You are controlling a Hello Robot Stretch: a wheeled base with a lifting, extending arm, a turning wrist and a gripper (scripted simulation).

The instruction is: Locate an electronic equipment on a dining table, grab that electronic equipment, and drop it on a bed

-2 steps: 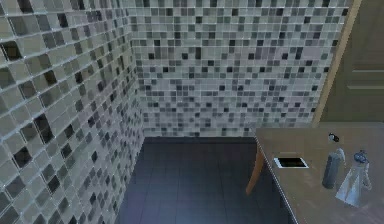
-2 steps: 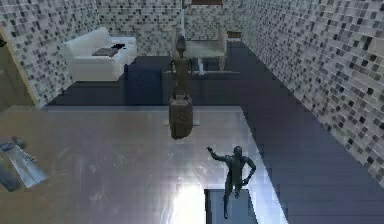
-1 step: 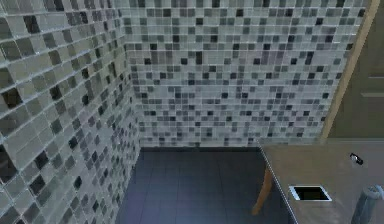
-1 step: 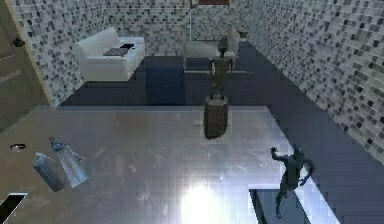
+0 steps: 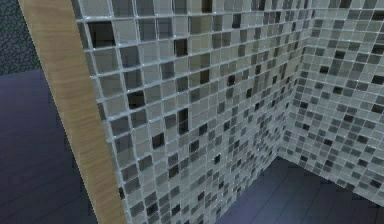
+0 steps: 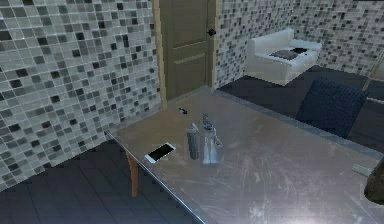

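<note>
at the table's near corner: line up on the device

near the corner of the dining table [image 6: 280, 170] lies a flat phone-like device [image 6: 160, 153], just beside two grey bottles [image 6: 193, 142]. the step, as i judge it, is approach: bring the arm side square to that corner, away from the bottles. how the gripper stands, you cannot tell. the tiled wall [image 5: 200, 120] ahead is very close; the dark floor [image 6: 90, 185] along the table's edge gives room.
</note>
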